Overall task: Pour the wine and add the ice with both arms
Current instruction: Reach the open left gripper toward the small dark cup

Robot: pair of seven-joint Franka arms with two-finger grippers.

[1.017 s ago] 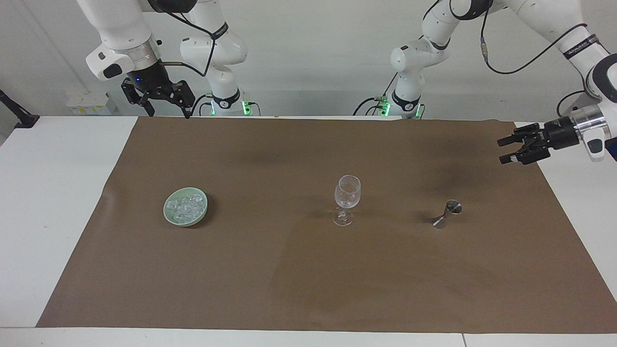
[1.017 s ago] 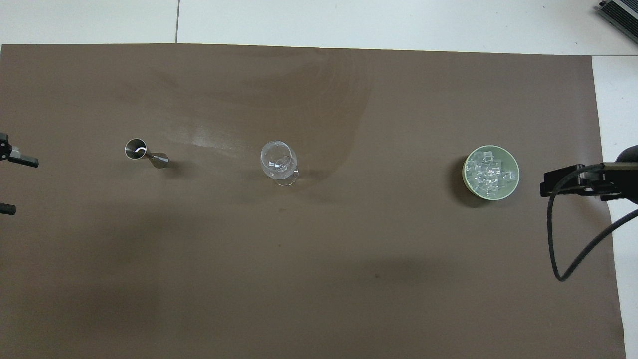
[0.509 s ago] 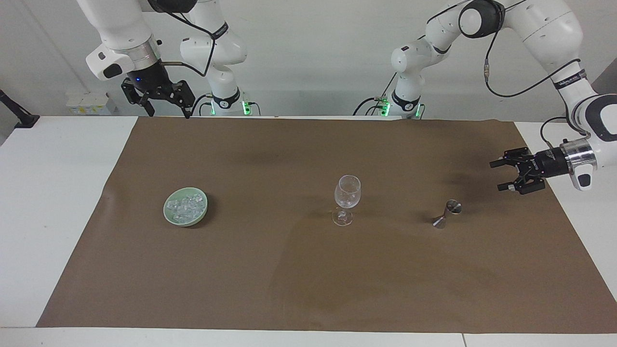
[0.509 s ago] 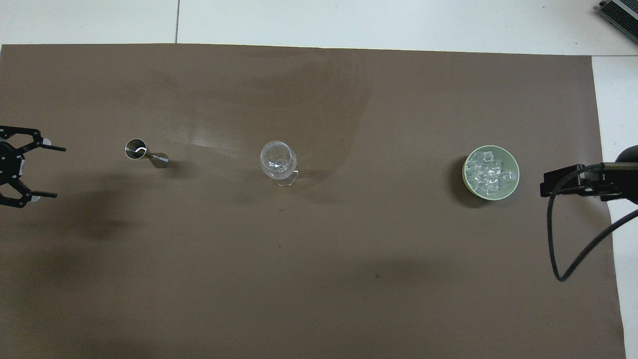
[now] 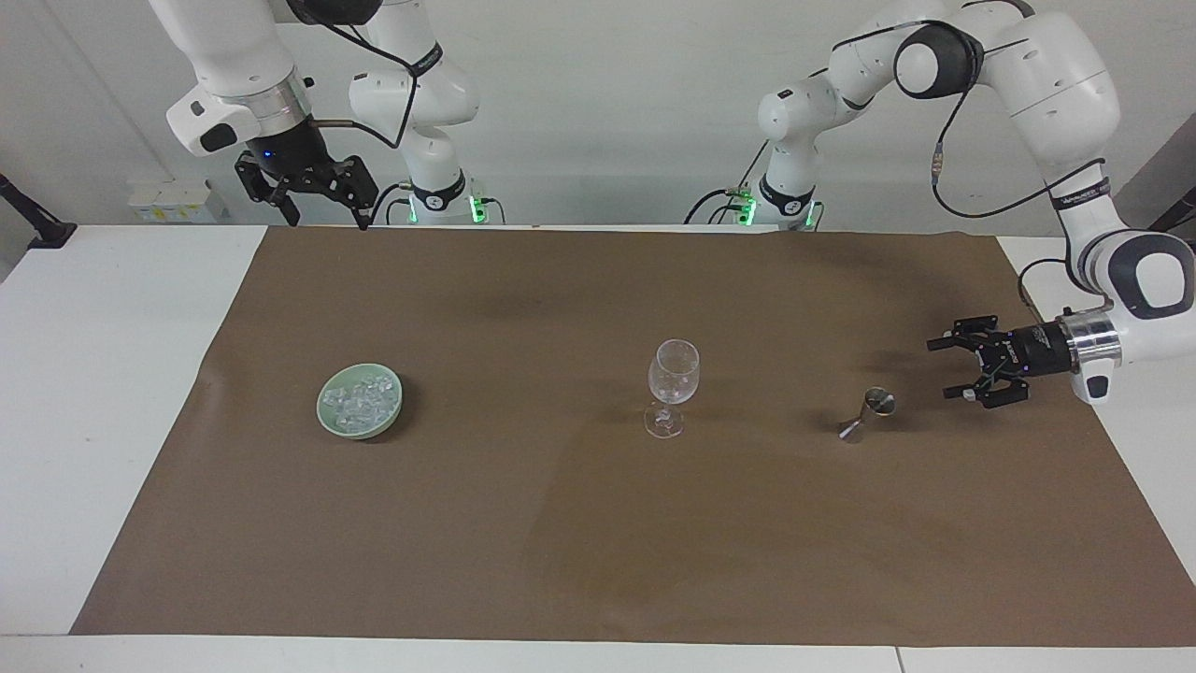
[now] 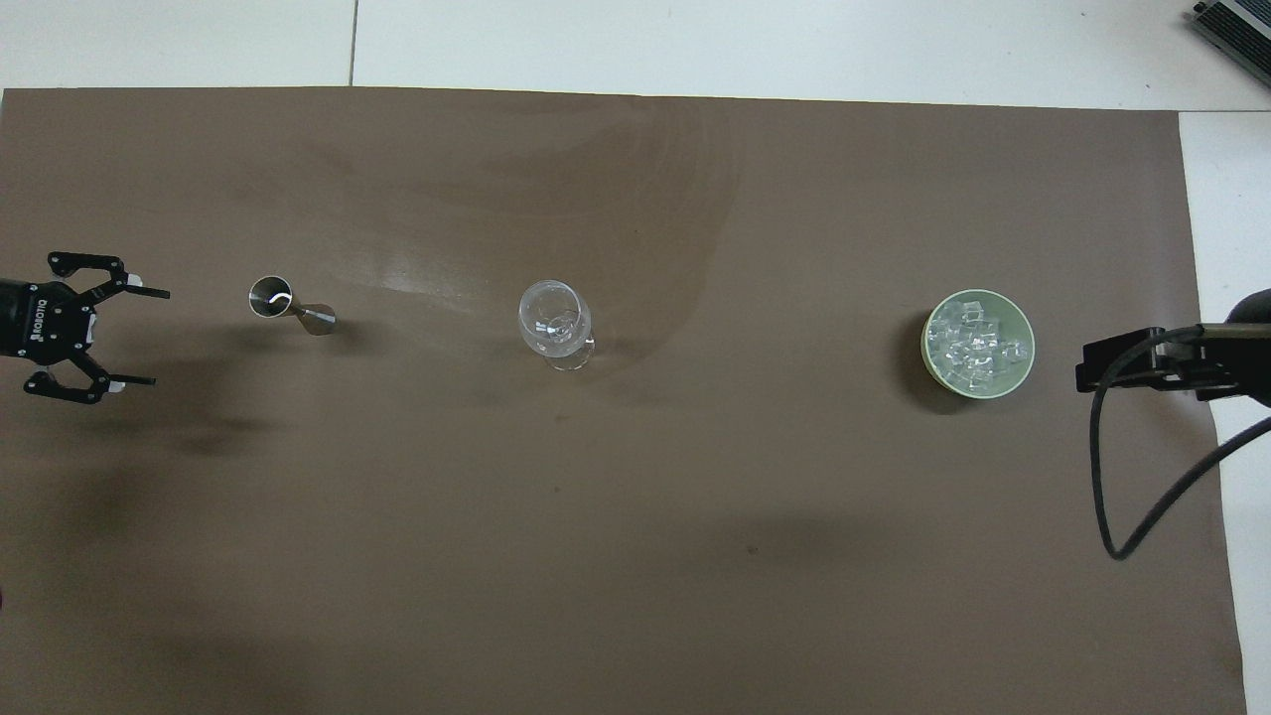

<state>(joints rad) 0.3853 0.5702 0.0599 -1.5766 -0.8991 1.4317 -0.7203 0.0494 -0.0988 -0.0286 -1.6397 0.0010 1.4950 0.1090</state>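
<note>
Left gripper (image 5: 951,371) low over the brown mat (image 5: 598,523), fingers spread wide, holding nothing, just beside one steel jigger (image 5: 868,413), not touching. Right gripper (image 5: 313,201) waits high at its own end, fingers apart, empty. One wine glass (image 5: 672,387) mid-mat. One green bowl (image 5: 361,401) holds the ice (image 5: 360,397), many cubes, toward the right arm's end.

White lettering reading "ROBOTIQ" runs along the black body of the left tool (image 6: 149,338), clear in the overhead view. A black band on the left arm's forearm (image 5: 1076,198) carries small white print, too fine to make out. Nothing else on the worktop (image 5: 112,393) bears any readable marking.
</note>
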